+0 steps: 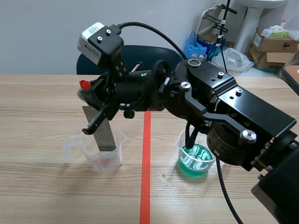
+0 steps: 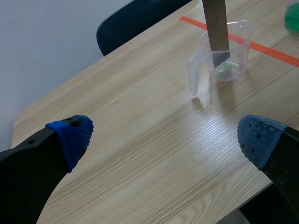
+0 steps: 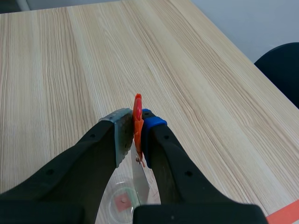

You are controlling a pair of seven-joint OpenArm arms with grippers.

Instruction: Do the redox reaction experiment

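The grey metal strip (image 1: pixel 103 133) stands nearly upright, its lower end inside the clear cup (image 1: pixel 100 156). Its red-tipped top is pinched between the fingers of the right end effector (image 3: pixel 135 128), whose arm reaches in from 3 o'clock. A cup of green liquid (image 1: pixel 196 161) stands on the bench (image 1: pixel 42 107) at 3 o'clock of the clear cup, across the red tape line (image 1: pixel 145 177). The left end effector (image 2: pixel 166 137) hangs spread wide over the bench, with the clear cup ahead at about 1 o'clock.
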